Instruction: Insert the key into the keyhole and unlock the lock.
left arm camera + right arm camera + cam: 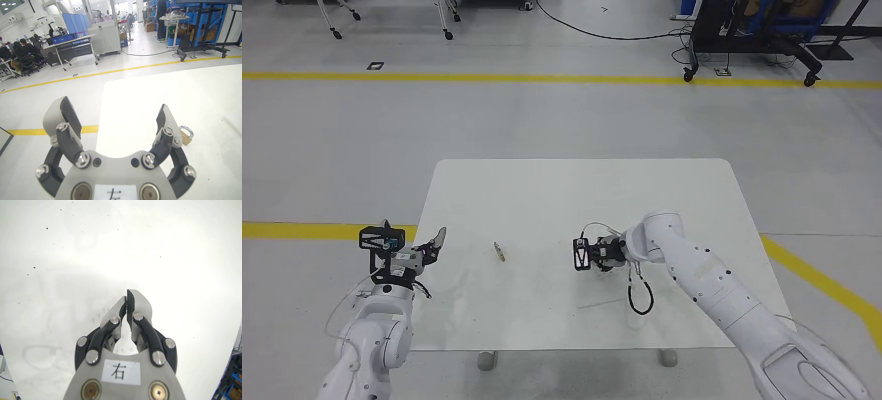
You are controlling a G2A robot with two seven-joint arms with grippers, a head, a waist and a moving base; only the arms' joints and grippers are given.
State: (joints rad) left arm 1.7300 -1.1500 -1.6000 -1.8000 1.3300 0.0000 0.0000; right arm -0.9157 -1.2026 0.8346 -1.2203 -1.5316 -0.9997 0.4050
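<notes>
Evidently the small brass padlock with a silver shackle lay at the lower middle of the top view, between my two arms, probably so either could reach it. My left gripper hung spread wide at the table's left edge, the padlock near it, ready, I judged, to steady the body. My right gripper was pinched tight over bare tabletop; whether a key sat between its pads I could not tell. The white rounded table was speckled. It stood on pale floor with yellow lines, and a grey desk and blue partition panels stood behind.
</notes>
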